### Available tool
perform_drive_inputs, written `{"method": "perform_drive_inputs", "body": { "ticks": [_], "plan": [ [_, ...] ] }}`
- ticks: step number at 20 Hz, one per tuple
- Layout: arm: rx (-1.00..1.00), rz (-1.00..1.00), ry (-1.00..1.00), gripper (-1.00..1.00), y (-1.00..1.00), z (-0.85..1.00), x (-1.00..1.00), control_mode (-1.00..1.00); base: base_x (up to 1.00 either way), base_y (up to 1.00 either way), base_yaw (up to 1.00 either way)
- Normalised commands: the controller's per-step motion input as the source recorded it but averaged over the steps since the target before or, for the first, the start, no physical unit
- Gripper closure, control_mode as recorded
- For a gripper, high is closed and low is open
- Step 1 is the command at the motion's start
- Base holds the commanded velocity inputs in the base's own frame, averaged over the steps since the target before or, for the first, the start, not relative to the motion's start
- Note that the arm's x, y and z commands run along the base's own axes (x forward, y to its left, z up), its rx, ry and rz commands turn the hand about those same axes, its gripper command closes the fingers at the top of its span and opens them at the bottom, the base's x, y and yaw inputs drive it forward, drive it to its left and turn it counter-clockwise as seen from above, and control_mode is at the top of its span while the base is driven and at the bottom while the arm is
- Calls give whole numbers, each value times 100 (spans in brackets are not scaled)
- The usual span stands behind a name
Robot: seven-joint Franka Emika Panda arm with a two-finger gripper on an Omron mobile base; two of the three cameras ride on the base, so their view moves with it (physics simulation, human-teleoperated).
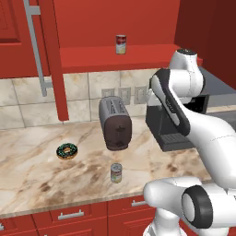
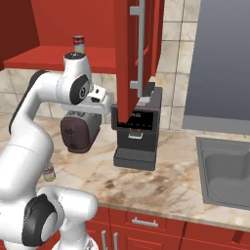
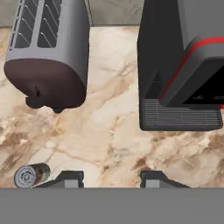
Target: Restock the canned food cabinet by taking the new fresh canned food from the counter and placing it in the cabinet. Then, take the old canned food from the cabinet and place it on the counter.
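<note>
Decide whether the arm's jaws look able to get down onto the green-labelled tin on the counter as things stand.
Probably yes. The green-labelled tin stands alone near the counter's front edge, apart from the toaster and doughnut, with nothing above it.

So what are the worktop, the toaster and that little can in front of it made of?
The counter looks like polished stone: beige with brown marbled veins. The toaster seems to be brushed grey metal with dark brown, likely plastic, ends. The can looks like tin: a silvery ringed top above what seems a printed paper label.
</note>
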Motion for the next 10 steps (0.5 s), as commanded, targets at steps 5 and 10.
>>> {"method": "perform_drive_inputs", "body": {
  "ticks": [5,10],
  "plan": [
    [0,0,0,-100,26,-9,-19,-100,0,0,0],
    [0,0,1,-100,79,-73,-60,-100,0,0,0]
  ]
}}
